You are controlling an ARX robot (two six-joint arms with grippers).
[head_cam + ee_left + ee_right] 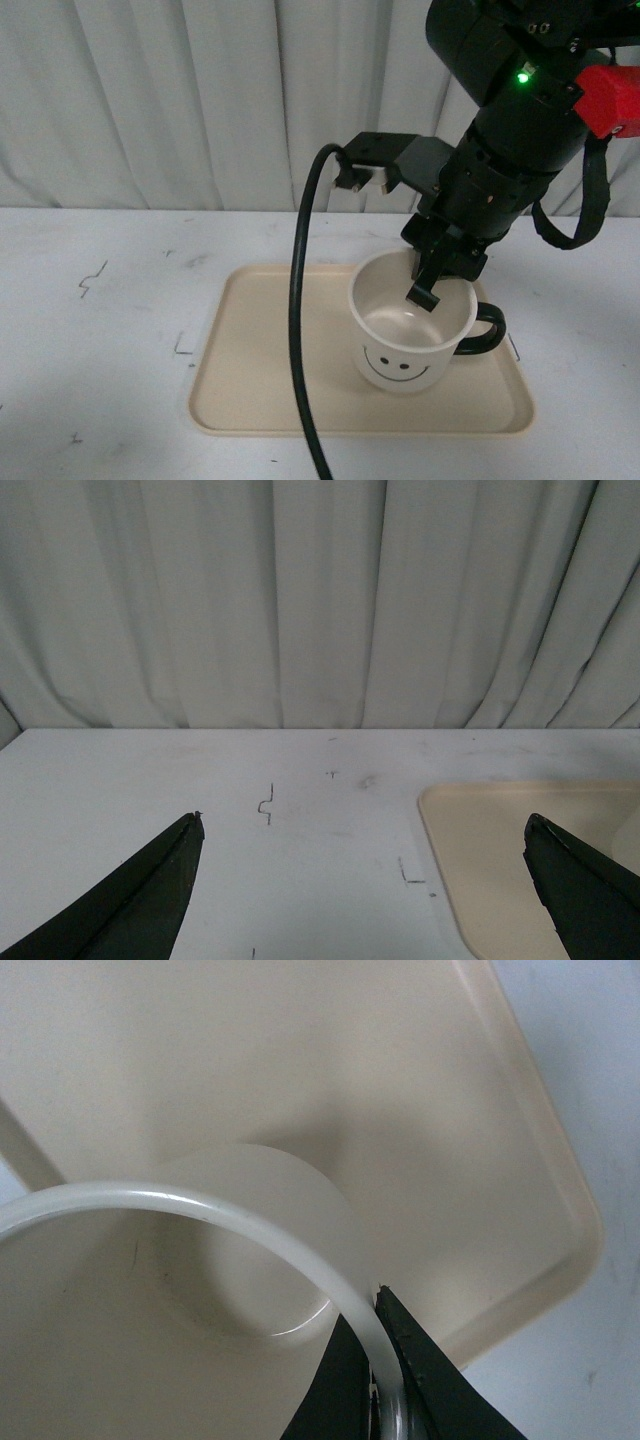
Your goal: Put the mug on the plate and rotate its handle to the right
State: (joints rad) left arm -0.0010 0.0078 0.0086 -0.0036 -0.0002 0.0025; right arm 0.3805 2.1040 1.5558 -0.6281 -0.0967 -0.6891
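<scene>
Your right pincer [425,282] is pinching the mug [405,345] on the plate [260,385], handle [487,330] pointing right. Your left pincer [362,825] is gaping wide.

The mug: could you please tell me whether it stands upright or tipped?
Upright: the mug stands on its base on the plate, its opening facing up; the right pincer is shut on its rim.

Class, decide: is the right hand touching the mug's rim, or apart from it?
Touching. In the right wrist view the right hand clamps the rim of the mug between its fingers, with no gap.
</scene>
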